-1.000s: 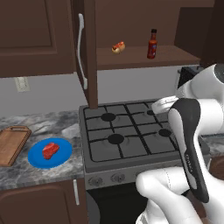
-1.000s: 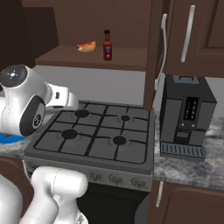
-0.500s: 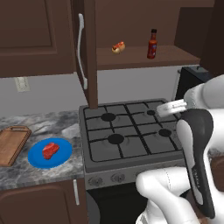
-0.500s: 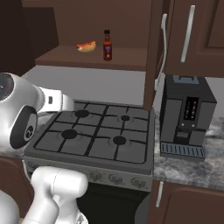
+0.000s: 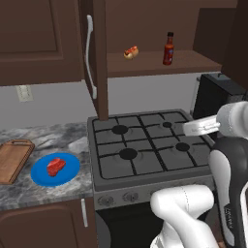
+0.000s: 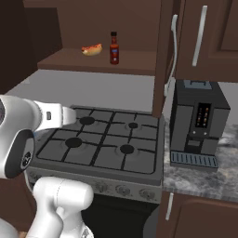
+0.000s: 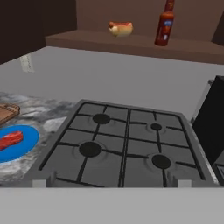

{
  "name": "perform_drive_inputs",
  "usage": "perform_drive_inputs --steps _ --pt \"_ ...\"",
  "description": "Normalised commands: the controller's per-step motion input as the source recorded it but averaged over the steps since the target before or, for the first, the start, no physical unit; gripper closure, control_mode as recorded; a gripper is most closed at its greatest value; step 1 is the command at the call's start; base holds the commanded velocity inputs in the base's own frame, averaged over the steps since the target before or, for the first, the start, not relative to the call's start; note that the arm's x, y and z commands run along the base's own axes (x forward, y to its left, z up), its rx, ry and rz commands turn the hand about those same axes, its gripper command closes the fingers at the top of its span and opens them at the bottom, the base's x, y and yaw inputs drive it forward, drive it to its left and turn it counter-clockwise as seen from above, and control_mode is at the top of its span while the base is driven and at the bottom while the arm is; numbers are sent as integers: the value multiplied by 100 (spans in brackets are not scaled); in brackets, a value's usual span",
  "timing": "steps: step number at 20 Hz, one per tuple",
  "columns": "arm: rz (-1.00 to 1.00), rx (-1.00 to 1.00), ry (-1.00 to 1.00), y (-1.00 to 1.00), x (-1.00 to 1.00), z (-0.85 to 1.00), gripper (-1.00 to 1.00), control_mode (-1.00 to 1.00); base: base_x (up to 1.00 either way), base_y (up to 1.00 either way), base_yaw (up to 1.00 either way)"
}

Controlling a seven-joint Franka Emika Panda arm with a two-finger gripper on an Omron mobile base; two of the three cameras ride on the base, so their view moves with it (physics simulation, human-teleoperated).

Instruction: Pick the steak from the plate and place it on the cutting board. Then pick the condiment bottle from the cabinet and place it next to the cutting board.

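Hanging over the stove (image 5: 145, 147), gripper (image 7: 112, 183) has its jaws spread wide, nothing held. Steak (image 5: 56, 166) lies on blue plate (image 5: 38, 174) on the counter left of the stove, cutting board (image 5: 13, 160) just beside it. Condiment bottle (image 5: 168, 49) stands upright on cabinet (image 5: 145, 64) shelf near a hot dog (image 5: 131, 52).

Even, flat rendered light falling across all three views, no glare showing, cabinet (image 5: 58, 38) interior sitting dim and brown, soft shadow lying under the shelf (image 6: 97, 62), hand view looking slightly soft, edges staying undistorted
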Motion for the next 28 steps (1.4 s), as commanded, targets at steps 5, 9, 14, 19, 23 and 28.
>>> perform_drive_inputs --steps 5,9,14,19,23,28 --pt "1 0 -8 0 -23 6 -100 -100 0 0 0" --pt "2 0 -8 0 -22 3 -100 -100 0 0 0" --pt "0 0 -6 0 -17 6 -100 -100 0 0 0" --pt "0 0 -5 0 -18 10 -100 -100 0 0 0" --pt "0 0 -6 0 -21 8 -100 -100 0 0 0" --pt "1 0 -9 0 -18 2 -100 -100 0 0 0"
